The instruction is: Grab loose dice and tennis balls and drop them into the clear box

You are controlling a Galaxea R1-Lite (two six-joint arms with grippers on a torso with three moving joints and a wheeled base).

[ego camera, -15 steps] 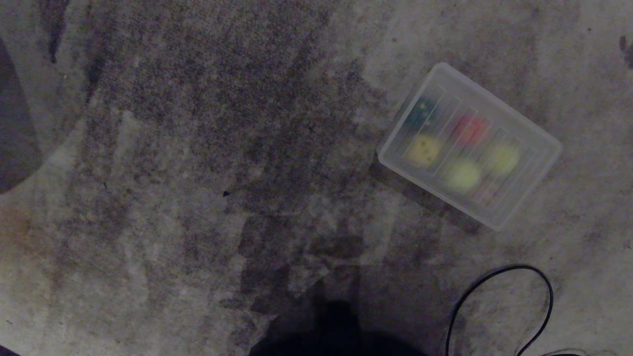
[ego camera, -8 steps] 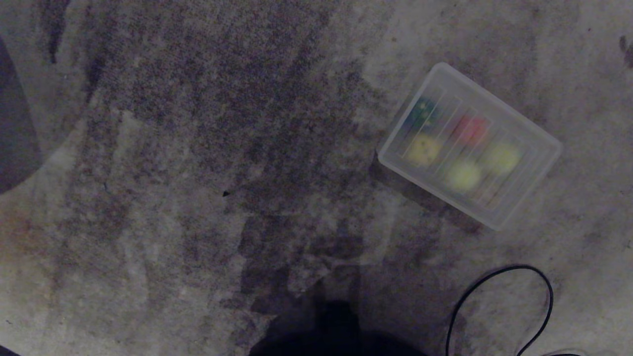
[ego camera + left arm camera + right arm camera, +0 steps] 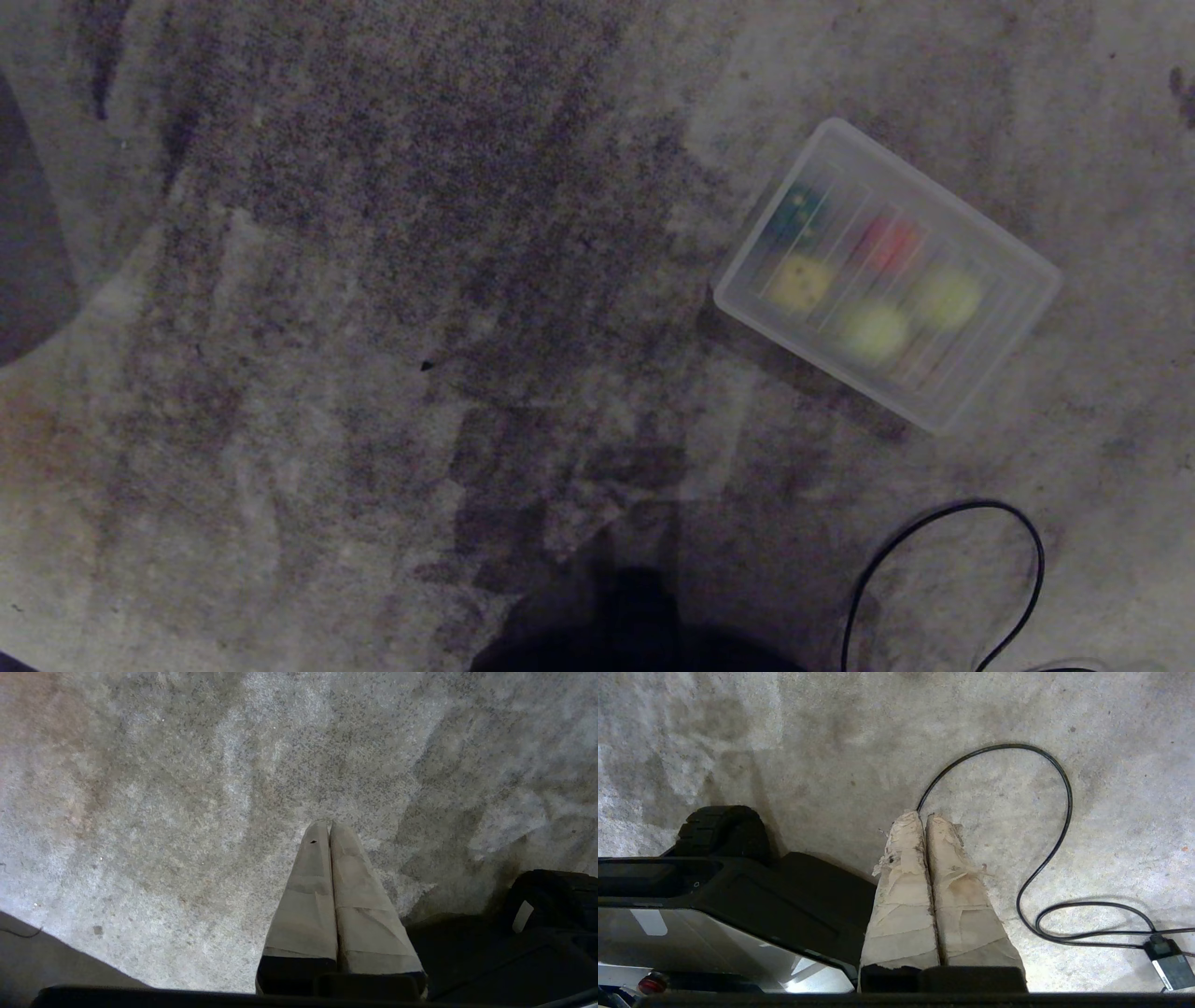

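Note:
The clear box point(image 3: 1044, 278) sits on the carpet at the right of the head view, turned at an angle. Inside it, blurred through ribbed clear plastic, show a dark green die point(image 3: 794, 213), a red die point(image 3: 889, 243), a yellow die point(image 3: 801, 283) and two tennis balls point(image 3: 875, 331) point(image 3: 948, 297). No loose die or ball lies on the carpet in any view. My left gripper point(image 3: 329, 823) hangs shut and empty over bare carpet. My right gripper point(image 3: 924, 815) is also shut and empty, above the carpet beside a cable. Neither gripper appears in the head view.
A black cable point(image 3: 1027, 579) loops on the carpet near the box's front right, and the loop of cable point(image 3: 1066, 798) ends at a small plug block point(image 3: 1169, 959). My dark base point(image 3: 738, 882) lies beside the right gripper. A dark shape point(image 3: 28, 271) fills the far left edge.

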